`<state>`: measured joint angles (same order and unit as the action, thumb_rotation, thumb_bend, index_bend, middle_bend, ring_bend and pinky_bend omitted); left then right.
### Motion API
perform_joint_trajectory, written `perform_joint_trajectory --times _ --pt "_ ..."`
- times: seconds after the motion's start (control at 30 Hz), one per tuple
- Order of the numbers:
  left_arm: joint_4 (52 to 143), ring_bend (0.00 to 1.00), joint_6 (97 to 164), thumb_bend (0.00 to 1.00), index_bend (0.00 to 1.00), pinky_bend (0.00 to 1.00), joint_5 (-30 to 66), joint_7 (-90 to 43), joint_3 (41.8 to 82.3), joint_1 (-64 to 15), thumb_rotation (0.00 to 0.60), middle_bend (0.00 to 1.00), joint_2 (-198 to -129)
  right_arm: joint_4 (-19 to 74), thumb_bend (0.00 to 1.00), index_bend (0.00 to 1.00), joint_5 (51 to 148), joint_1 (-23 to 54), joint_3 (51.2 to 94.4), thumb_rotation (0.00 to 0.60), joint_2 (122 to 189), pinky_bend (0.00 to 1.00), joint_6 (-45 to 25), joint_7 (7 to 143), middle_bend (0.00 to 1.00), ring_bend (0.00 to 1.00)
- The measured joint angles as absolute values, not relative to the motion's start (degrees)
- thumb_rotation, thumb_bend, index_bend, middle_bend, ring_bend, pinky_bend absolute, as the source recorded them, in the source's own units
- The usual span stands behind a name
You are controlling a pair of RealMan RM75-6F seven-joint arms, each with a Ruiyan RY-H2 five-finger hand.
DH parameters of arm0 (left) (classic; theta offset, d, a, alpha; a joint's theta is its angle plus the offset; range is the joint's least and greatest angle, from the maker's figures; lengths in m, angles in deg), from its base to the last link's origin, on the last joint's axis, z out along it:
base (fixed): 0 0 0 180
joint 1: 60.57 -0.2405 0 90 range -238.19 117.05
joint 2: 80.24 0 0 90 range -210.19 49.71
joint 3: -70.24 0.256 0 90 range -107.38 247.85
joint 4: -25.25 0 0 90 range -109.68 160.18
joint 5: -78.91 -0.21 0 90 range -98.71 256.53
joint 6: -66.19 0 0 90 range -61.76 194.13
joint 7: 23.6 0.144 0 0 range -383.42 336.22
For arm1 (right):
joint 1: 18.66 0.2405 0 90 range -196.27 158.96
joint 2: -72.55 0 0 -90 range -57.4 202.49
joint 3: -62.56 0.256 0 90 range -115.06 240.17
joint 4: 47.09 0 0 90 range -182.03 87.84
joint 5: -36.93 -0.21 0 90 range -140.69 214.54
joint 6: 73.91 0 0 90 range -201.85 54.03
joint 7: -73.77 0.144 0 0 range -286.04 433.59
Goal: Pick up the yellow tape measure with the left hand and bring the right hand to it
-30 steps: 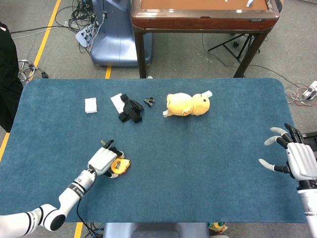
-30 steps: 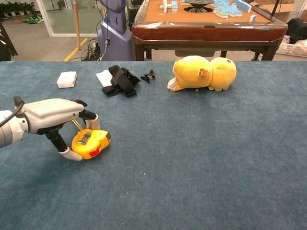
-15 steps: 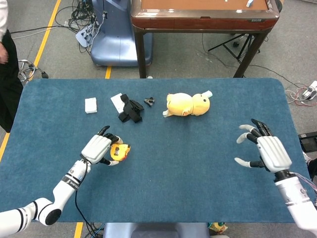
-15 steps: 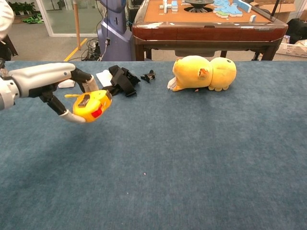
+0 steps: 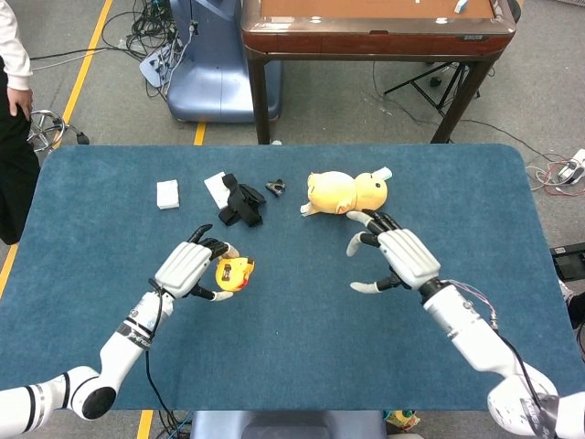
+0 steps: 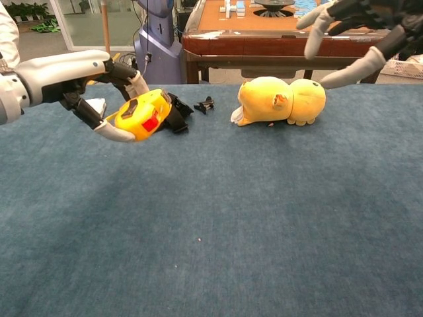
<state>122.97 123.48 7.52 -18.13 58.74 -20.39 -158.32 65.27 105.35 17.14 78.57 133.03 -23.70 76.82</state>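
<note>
Chest view shows my left hand (image 6: 73, 76) with its fingers (image 6: 112, 132) clamped around the yellow tape measure (image 6: 142, 113), held clear above the blue counter (image 6: 218, 224), so I judge the pickup done. My right hand (image 5: 398, 258) hangs with fingers (image 5: 366, 286) spread apart and empty, near the yellow plush toy (image 5: 345, 192), a gap away from the tape measure. What remains is bringing that hand across to it.

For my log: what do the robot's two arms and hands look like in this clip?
Both match: a light grey left hand and right hand with dark fingers ending in pale tips, on glossy white arms with black bands at the joints. A thin black cable runs along the left forearm; coloured wires show on the right forearm.
</note>
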Motion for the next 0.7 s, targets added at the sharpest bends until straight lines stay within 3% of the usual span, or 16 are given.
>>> perform_joint_trajectory --times 0.7 --pt "129.2 0.29 124.6 0.14 0.51 0.0 12.7 -14.4 56.6 -18.6 0.6 0.51 -158.0 59.7 0.19 0.44 91.5 30.0 81.2 0.6 144.3 0.0 -27.3 70.7 0.1 0.0"
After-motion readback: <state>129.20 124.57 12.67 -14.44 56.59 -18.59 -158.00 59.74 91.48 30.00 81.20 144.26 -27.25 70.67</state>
